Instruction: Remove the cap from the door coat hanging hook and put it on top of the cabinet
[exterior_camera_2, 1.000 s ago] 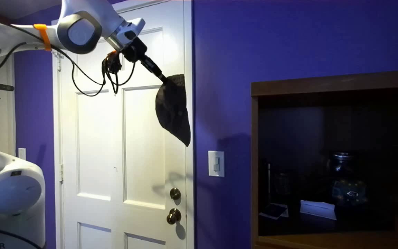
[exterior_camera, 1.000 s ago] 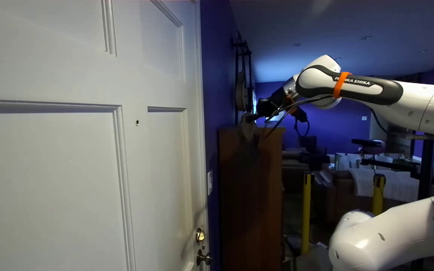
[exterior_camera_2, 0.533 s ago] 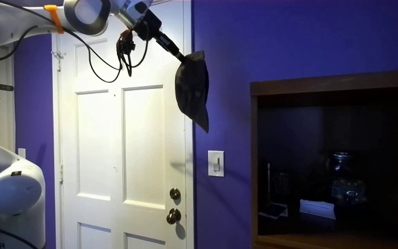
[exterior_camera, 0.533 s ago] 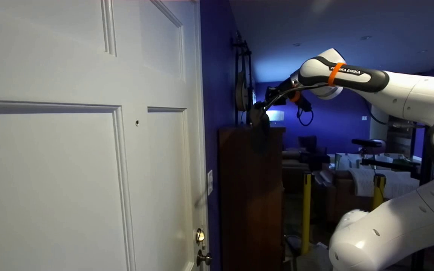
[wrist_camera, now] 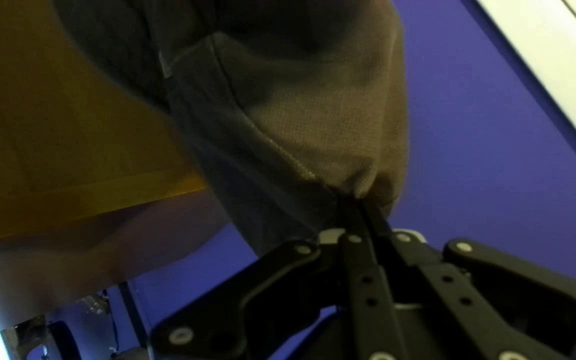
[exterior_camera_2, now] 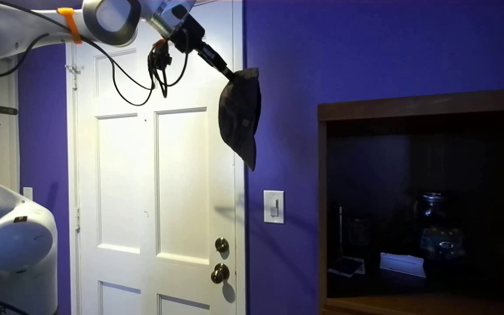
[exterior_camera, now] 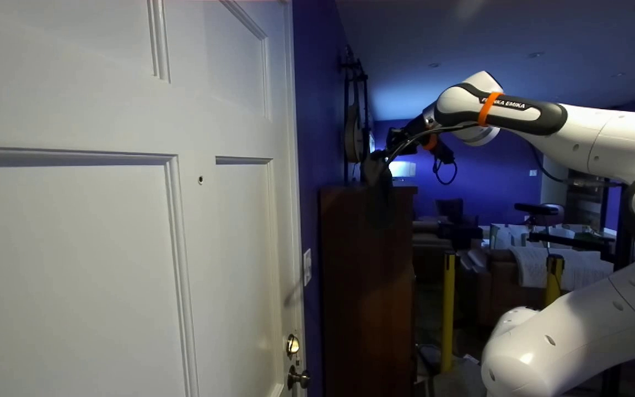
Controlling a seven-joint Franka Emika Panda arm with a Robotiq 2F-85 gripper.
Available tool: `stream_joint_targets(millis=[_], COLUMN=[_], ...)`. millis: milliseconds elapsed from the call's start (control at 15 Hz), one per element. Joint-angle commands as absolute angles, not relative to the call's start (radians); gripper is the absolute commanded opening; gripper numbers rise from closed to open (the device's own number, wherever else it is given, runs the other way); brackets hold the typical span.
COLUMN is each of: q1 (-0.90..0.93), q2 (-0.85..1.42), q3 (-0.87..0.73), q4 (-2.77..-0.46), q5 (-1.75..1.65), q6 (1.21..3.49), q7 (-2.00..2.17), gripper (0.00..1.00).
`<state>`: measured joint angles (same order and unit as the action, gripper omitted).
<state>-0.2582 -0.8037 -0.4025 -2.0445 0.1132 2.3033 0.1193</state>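
High in front of the purple wall (exterior_camera_2: 304, 87), between the door (exterior_camera_2: 182, 175) and the cabinet (exterior_camera: 364, 292), a dark cap (exterior_camera_2: 239, 116) hangs by its upper edge from the gripper (exterior_camera_2: 231, 77). The gripper's fingers are pinched together on a fold of cloth; the wrist view shows the fabric gathered at their tips. The cap droops below the grip, off the door and not yet on the cabinet — the step in hand looks like carrying it across.

To do this well, the gripper should probably rise first: in both exterior views the cap's lowest part shows beneath the cabinet's top edge, so a straight sideways move could drag it against the side. A slow pace should limit swinging, as the cloth looks soft. Lowering the cap fully onto the top before letting go seems safest.

A strip of wall with a switch (exterior_camera_2: 274, 207) separates cap and cabinet, so they do not touch. How near the wall stands behind the cap is hard to judge. Past the cabinet's top line show a hanging guitar (exterior_camera: 354, 138) and a lit lamp (exterior_camera: 404, 170); whether either stands in the path cannot be told. Cables (exterior_camera_2: 138, 104) sag behind the gripper — a possible snag.
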Motion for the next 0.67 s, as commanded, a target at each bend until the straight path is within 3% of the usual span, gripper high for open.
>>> stream_joint_targets(millis=[0, 600], q1=[-0.271, -0.210], q2=[-0.797, -0.615], q3=[-0.397, -0.512], q4=[-2.041, -1.780], q5=[0.129, 0.232], q6=[2.300, 2.405], q7=[0.108, 0.125], gripper=[0.04, 0.01])
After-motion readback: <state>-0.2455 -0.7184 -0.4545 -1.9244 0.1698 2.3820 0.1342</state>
